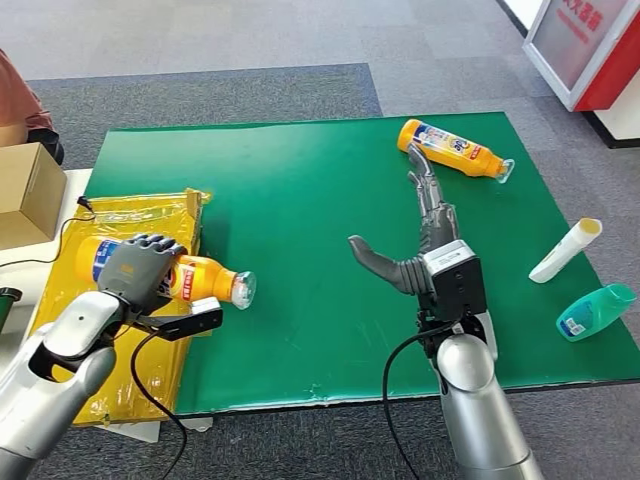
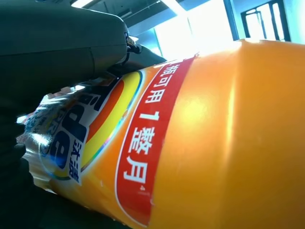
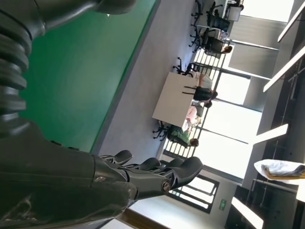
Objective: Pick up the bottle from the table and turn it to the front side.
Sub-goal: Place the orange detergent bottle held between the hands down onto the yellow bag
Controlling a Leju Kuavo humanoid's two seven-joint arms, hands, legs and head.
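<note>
Open green middle of the bench, clutter at both ends

The broad green stretch of the bench [image 1: 302,200] between the two hands lies bare, giving wide passage toward the far edge. At the left edge a yellow bag [image 1: 151,215] lies flat, and the left hand [image 1: 140,268] grips an orange bottle [image 1: 207,280] over its middle. The right hand [image 1: 423,225] reaches out with fingers spread, its tips just beside a second orange bottle [image 1: 453,148] lying near the far right corner. Along the right edge lie a white tube [image 1: 566,250] and a teal bottle [image 1: 596,310], close together. A cardboard box [image 1: 26,190] stands off the bench's left edge.
</note>
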